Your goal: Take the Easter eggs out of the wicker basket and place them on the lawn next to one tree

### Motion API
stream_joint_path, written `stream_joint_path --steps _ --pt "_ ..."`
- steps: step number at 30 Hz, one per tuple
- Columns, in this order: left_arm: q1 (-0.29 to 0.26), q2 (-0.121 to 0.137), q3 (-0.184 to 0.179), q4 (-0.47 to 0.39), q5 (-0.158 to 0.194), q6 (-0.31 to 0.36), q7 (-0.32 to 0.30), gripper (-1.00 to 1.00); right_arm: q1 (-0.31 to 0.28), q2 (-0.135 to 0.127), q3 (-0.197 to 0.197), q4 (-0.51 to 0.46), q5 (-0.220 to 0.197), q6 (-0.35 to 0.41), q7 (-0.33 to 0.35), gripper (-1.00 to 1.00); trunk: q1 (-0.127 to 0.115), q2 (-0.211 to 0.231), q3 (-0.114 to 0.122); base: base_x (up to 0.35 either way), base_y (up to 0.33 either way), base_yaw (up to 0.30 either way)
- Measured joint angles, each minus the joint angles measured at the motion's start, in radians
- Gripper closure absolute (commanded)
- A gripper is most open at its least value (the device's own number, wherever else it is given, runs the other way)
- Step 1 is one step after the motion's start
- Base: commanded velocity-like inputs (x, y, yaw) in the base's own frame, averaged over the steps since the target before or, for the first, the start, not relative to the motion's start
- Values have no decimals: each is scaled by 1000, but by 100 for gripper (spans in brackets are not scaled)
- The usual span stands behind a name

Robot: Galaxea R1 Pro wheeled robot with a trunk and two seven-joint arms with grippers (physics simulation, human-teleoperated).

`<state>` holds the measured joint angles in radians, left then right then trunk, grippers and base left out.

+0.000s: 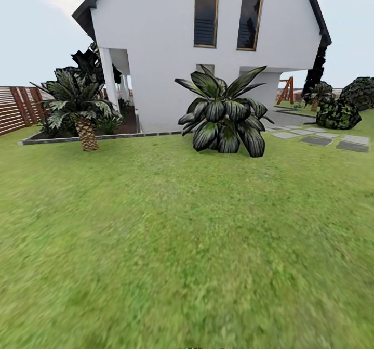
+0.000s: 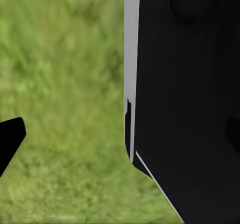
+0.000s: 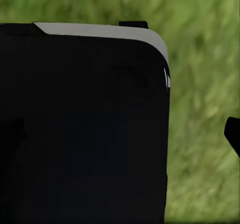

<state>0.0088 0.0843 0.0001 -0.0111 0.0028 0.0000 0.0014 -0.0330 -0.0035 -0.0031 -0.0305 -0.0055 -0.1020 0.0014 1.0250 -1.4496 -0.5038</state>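
Observation:
The lawn (image 1: 171,245) spreads green and flat from under me up to the white house (image 1: 171,57) in the garden. The Easter eggs, the wicker basket and the tree are out of view. In the left wrist view my left gripper (image 2: 120,144) hangs over grass beside my own black body panel (image 2: 190,109), with one black fingertip (image 2: 10,140) at the picture's edge and nothing between the fingers. In the right wrist view my right gripper (image 3: 120,134) is likewise over grass, one fingertip (image 3: 233,134) at the edge, holding nothing.
A short palm with a scaly trunk (image 1: 85,130) stands left by a stone-edged bed. A big dark broad-leaved plant (image 1: 226,115) stands ahead. Grey stepping stones (image 1: 317,140), dark bushes (image 1: 337,114) and a wooden playset (image 1: 286,90) lie right. A slatted fence (image 1: 15,108) runs at far left.

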Motion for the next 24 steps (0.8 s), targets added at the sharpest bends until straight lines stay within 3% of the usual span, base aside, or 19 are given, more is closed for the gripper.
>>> stream_joint_path --steps 24 --pt "0 0 0 0 0 0 0 -100 0 2 0 0 0 -3 -2 -100 0 0 -27 0 0 -231"
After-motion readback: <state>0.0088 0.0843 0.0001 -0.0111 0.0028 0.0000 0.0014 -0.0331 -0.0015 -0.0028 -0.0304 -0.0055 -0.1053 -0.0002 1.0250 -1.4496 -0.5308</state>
